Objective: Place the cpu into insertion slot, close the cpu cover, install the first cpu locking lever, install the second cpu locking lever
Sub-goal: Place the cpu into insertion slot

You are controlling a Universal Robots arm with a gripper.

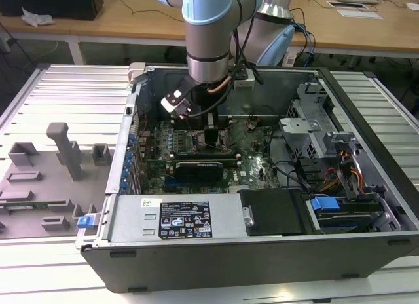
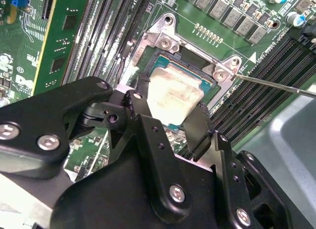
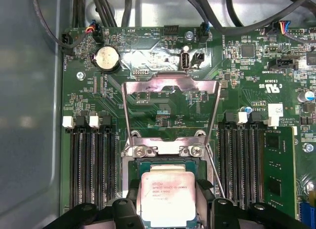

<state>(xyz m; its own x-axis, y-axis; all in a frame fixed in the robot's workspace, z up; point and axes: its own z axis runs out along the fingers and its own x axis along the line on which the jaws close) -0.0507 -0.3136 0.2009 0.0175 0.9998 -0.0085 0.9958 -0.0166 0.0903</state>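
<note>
So, count: one cpu point(image 3: 168, 195), one insertion slot point(image 3: 163, 163), one cpu cover point(image 3: 170, 82), one coin battery point(image 3: 107, 57). The gripper point(image 2: 170, 108) has its two fingers point(image 2: 197, 125) clamped on opposite edges of the cpu, right over the slot at the far side of the green board point(image 1: 256, 161). Can't tell if it's seated. The chip's top is pale silver-grey and smudgy, with small print. The cover's flipped up open.

Small print is showing on the cpu point(image 3: 168, 197) in the first wrist view and on a label point(image 1: 186, 220) at the exterior view's lower centre, all too small to read.
</note>
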